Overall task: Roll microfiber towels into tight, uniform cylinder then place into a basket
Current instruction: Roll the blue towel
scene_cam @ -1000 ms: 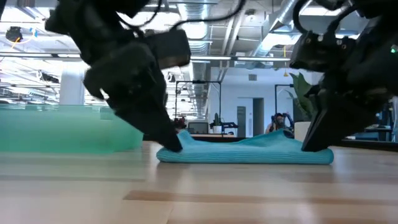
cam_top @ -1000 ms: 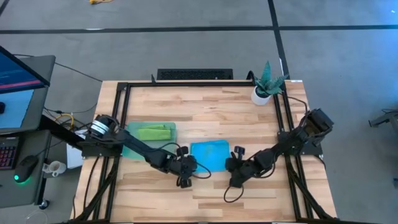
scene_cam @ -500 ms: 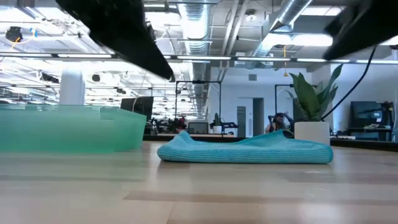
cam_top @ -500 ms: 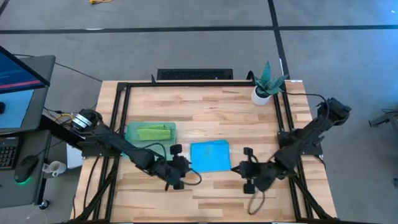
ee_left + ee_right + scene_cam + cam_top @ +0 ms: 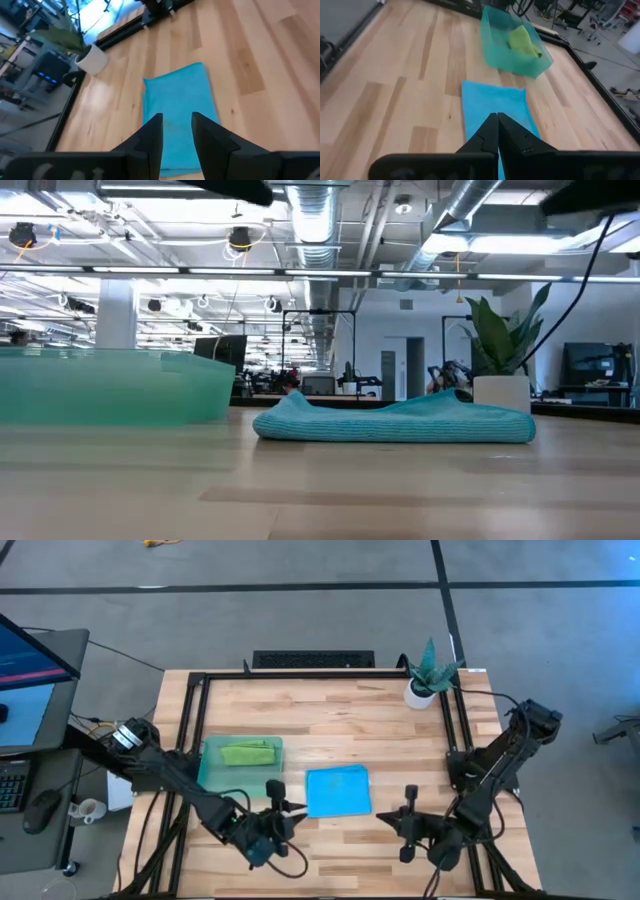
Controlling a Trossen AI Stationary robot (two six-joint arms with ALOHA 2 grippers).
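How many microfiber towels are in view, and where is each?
2. The green towel lies inside the basket; the blue towel lies folded on the table beside it. None appears hidden.

No legible text, labels, brands, numbers or signs in any view. Monitor screen at the left edge of the high view: content unreadable.

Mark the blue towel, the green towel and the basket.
blue towel [image 5: 338, 791], high view, middle of the flat cloth
green towel [image 5: 246, 752], high view, middle of the cloth, inside the basket
basket [image 5: 211, 778], high view, bare floor near its front-left corner
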